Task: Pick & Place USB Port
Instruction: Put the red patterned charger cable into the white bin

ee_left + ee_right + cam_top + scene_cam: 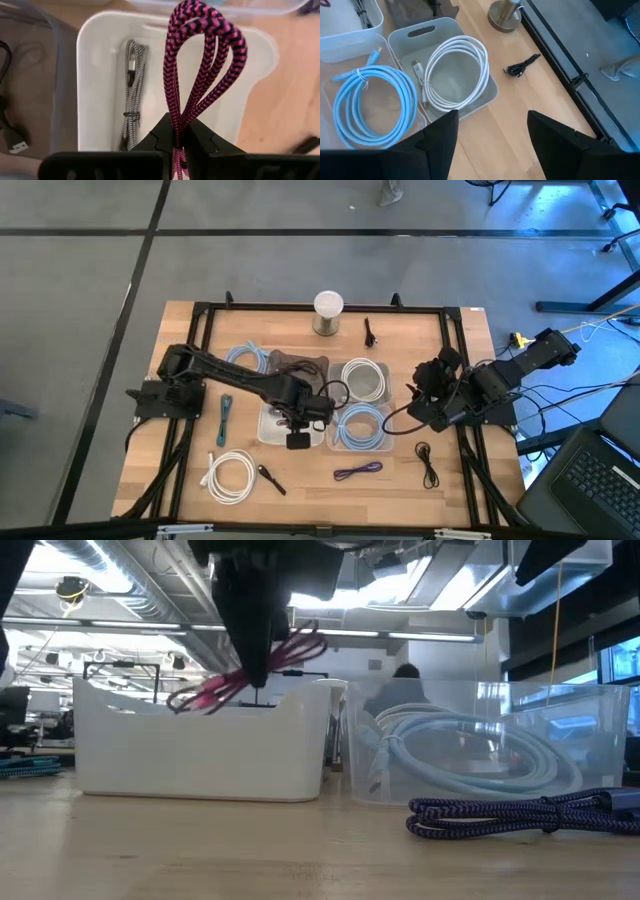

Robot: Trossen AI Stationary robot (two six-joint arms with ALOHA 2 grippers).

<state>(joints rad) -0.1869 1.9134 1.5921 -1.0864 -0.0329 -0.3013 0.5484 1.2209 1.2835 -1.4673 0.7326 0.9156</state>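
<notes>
A pink-and-black braided USB cable (200,55), coiled into loops, hangs in my left gripper (177,131), which is shut on it just above the white bin (95,60). In the low view the coil (250,675) sits at the height of the bin's rim (200,710). A grey-white braided cable (131,100) lies on the bin's floor. My right gripper (492,140) waits open over the table's right part, above bare wood beside the grey bin (415,32), and touches nothing. My left gripper pinches several bunched strands of the pink cable (176,120) between its two fingers, near the middle of the coil. The fingers come from above and point down. The loops stick out past the fingertips, lifted clear, over the white bin's opening.
A clear bin with a light blue cable (362,427) stands right of the white bin; a grey bin holds a white cable (362,380). Loose on the table lie a purple cable (358,470), a white cable (230,476), a teal cable (225,418) and black cables (428,462). A metal cup (328,312) stands at the far edge.
</notes>
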